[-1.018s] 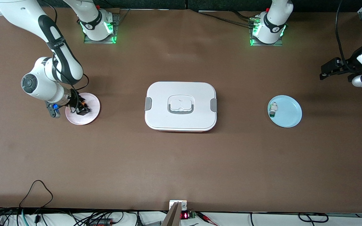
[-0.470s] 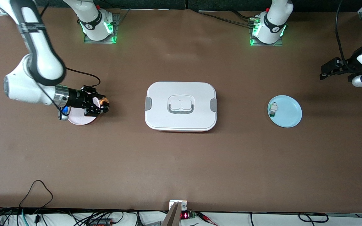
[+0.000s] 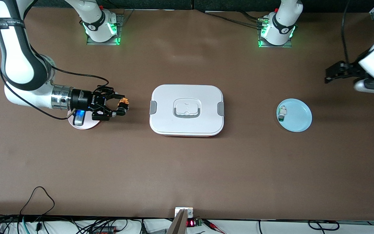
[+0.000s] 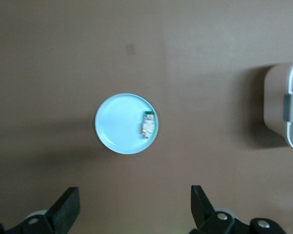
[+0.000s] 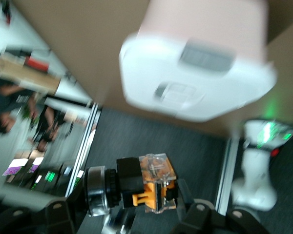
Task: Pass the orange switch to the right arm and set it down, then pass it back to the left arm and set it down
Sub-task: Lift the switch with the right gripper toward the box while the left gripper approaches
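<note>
A: Orange and black, that is the small part between the jaws of the right gripper (image 3: 122,106). Is it the orange switch (image 3: 123,103)?

B: Yes. The jaws are closed on it and only partly open, as wide as the switch. In the right wrist view the orange switch (image 5: 149,189) sits between the two black fingers, with its clear orange end turned outward.

A: Where is this gripper?

B: It is up in the air and lies almost level, over the desk (image 3: 187,169) between the pink plate (image 3: 84,125) and the box (image 3: 187,110). The jaws point toward the box, and there is a gap between them and the box. The pink plate is under the wrist of the right arm.

A: And the box?

B: It is white, with a grey handle in the lid and grey clips at its two ends. It stands in the middle of the desk, closed.

A: What about the left gripper (image 3: 331,74)?

B: Its jaws stand wide open and hold nothing. It has begun to move in the air at the left arm's end of the desk. The left wrist view looks down between the fingers (image 4: 201,202) at the blue plate (image 3: 299,120). On that plate lies a small white part with a green tip (image 3: 282,113), near the rim on the box side.
</note>
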Controlling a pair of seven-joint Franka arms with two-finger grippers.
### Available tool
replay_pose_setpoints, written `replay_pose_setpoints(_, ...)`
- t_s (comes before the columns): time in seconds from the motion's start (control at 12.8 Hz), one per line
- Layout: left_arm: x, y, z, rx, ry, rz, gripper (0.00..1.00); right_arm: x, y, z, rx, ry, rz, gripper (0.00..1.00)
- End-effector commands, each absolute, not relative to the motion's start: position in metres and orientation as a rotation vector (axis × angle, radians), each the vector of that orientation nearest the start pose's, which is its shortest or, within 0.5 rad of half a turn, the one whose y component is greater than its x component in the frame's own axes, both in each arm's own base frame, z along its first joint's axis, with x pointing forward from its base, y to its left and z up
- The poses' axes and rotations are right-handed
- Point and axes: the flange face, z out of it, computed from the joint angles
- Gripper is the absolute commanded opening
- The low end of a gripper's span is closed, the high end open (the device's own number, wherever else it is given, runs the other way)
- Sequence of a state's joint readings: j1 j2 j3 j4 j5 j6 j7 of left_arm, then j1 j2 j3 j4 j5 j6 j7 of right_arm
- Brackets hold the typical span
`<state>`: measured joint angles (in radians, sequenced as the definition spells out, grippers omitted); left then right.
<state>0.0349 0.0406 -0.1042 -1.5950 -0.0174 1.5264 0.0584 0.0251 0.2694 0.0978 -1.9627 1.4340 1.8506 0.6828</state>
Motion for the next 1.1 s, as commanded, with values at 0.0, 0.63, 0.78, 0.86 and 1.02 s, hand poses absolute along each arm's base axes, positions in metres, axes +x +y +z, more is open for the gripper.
replay_pose_setpoints(0.0,0.557,-0.078,0.579,-3.290,0.262,0.289,1.00,0.597,0.183,0.404,-1.340,1.071,0.911,0.33)
replay_pose_setpoints(0.63,0.589,-0.144,0.535,-4.060,0.184,0.792,1.00,0.603,0.301,0.495,-0.994,0.952,0.893,0.33)
replay_pose_setpoints(0.78,0.608,-0.156,0.529,-4.251,0.223,0.584,1.00,0.604,0.313,0.489,-0.974,0.953,0.914,0.36)
replay_pose_setpoints(0.86,0.618,-0.160,0.519,-4.337,0.306,0.452,1.00,0.602,0.320,0.484,-0.974,0.958,0.926,0.40)
replay_pose_setpoints(1.02,0.629,-0.175,0.502,-4.428,0.583,0.176,1.00,0.601,0.329,0.482,-0.973,0.976,0.910,0.34)
